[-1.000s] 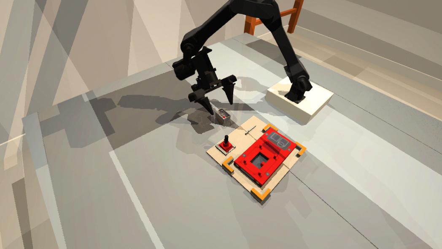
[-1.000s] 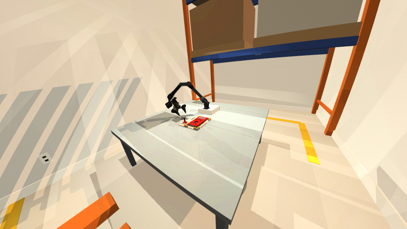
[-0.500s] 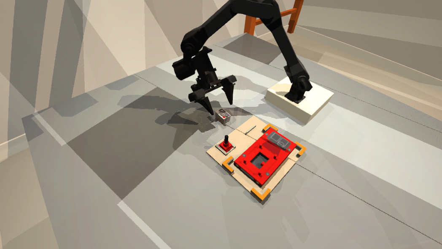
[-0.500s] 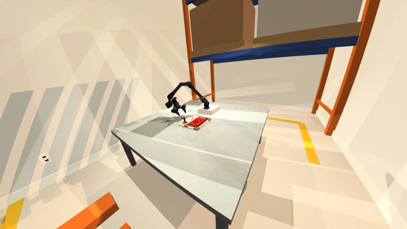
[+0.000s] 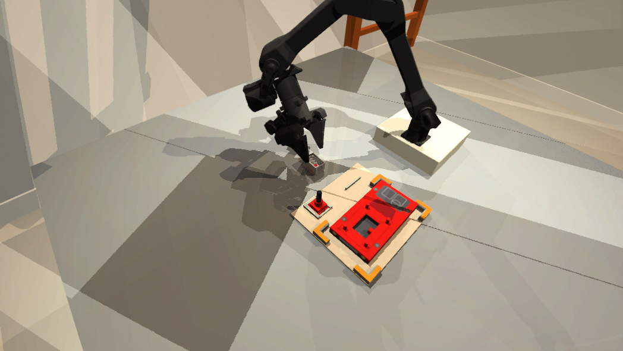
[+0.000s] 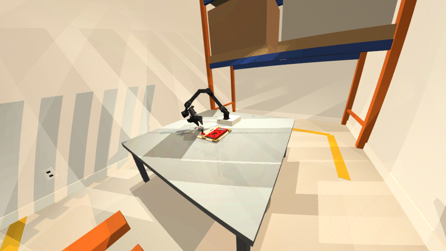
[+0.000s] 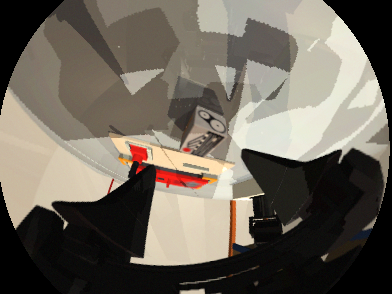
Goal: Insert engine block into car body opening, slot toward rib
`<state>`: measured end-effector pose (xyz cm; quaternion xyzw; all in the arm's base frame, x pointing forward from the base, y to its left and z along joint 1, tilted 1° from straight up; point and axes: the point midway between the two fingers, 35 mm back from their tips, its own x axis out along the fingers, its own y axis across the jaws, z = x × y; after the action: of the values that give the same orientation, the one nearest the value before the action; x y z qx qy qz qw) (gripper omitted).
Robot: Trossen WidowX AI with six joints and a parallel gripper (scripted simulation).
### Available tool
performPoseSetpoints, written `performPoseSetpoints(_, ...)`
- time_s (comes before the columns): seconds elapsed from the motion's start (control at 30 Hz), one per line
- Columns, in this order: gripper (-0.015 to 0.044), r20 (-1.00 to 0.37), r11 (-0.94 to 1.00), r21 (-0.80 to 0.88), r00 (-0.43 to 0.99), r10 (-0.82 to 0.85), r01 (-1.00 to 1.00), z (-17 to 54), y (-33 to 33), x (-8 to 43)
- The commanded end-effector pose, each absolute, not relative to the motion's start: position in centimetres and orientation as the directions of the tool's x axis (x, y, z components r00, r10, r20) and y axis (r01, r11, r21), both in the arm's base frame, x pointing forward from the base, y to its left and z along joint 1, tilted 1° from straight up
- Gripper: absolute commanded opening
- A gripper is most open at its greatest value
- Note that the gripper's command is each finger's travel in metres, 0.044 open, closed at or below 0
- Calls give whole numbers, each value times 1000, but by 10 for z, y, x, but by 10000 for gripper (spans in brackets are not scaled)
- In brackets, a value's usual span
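Observation:
A small grey engine block (image 5: 316,163) (image 6: 201,128) (image 7: 204,131) with a red dot stands on the table just behind the board's left part. The wrist view shows two round pulleys on one side and slots on its top. My gripper (image 5: 314,154) (image 6: 200,124) (image 7: 199,161) is open and empty, tilted, just above and behind the block. In the top view one fingertip overlaps the block's edge; whether they touch, I cannot tell. The red car body (image 5: 387,209) (image 6: 218,132) (image 7: 172,178) lies on the board with its square opening (image 5: 362,224) empty. A small red rib (image 5: 370,231) shows at the opening's edge.
The wooden board (image 5: 357,172) carries orange corner brackets (image 5: 368,274) around the car body. A red part with an upright black post (image 5: 318,196) stands at its left corner. A thin pin (image 5: 352,182) lies near its back edge. The arm's cream base block (image 5: 440,148) (image 6: 234,121) stands behind.

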<state>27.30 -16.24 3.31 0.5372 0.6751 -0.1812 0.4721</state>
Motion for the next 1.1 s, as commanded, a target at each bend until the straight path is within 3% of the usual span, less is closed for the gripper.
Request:
performPoseSetpoints(0.0, 440, -849, 470, 301, 9, 528, 830, 33, -161, 272)
performPoseSetpoints(0.57, 440, -911, 841, 371, -20, 412, 394, 35, -155, 271)
performPoseSetpoints(1.07, 440, -954, 948, 301, -28, 300, -103, 37, -151, 271)
